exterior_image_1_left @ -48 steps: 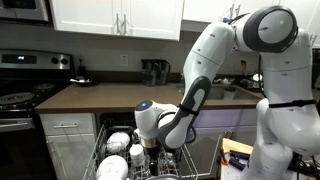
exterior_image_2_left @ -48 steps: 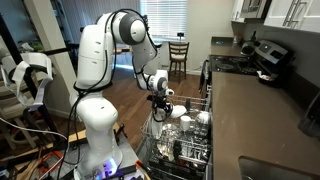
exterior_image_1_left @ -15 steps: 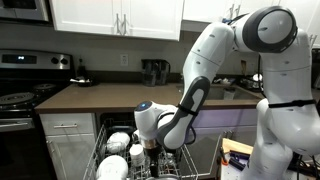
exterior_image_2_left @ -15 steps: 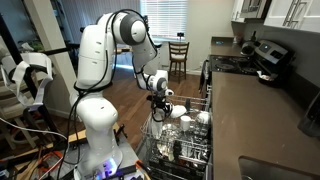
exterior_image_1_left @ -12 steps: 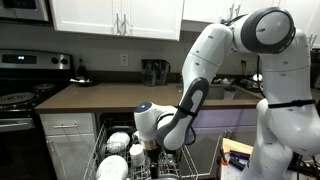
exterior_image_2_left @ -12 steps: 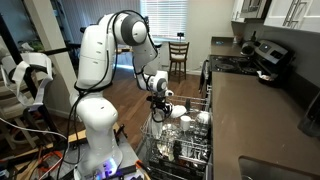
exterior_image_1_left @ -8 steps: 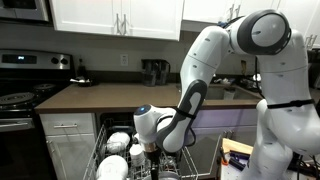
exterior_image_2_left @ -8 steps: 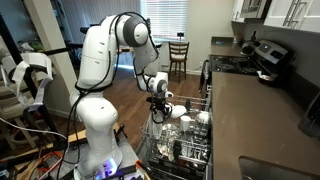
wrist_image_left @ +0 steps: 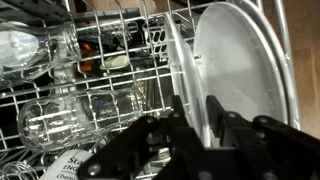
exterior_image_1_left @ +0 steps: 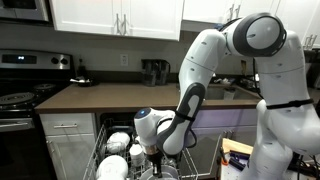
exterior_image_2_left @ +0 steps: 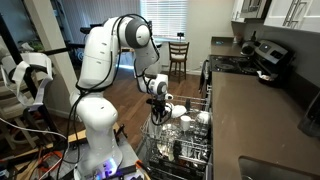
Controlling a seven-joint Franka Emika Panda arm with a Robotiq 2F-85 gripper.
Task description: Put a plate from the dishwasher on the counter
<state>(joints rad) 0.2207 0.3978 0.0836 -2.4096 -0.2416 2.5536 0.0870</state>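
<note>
White plate (wrist_image_left: 240, 70) rim now being closed on by gripper (wrist_image_left: 200, 112); its jaws stood wide a second ago. Grasp is still being made, so lifting it clear of the dishwasher (exterior_image_2_left: 146, 148) should follow.

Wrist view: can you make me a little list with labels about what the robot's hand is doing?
Place: pull-out wire dishwasher rack
Plate: thin round white plate, upright in the rack
Gripper: black gripper, one finger each side of the plate's edge; grip unclear
Nearby: clear drinking glasses in the same rack
Goal spot: dark brown countertop, plate not yet on it
</note>
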